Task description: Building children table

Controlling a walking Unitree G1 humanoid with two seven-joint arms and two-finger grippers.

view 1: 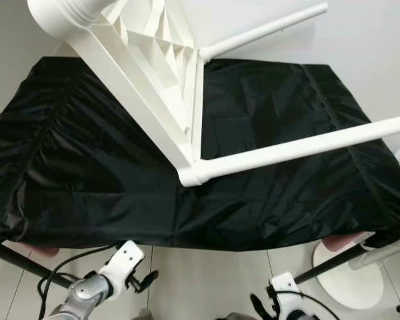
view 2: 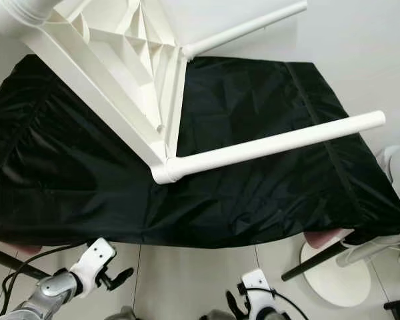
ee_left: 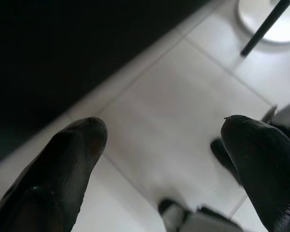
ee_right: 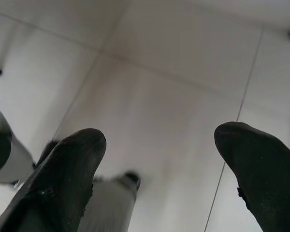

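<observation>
Table (view 1: 153, 87): white plastic, on its side on black cloth (view 1: 87, 180); we judge it light, stiff.
Hold: we'd take a leg (view 1: 300, 148).
Left gripper (ee_left: 159, 145): released, empty.
Right gripper (ee_right: 159, 145): released, empty.

Silver arms, white wrist housings, black cable; black-fingered left end effector (view 1: 145, 280).

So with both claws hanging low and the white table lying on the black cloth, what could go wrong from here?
1. The white table lies tipped with its legs pointing sideways over the black cloth; a nudge might roll or slide it.
2. The slack cloth could bunch or drag when a claw reaches in.
3. The left claw and right claw hang open below the cloth edge, so rising could snag it.
</observation>
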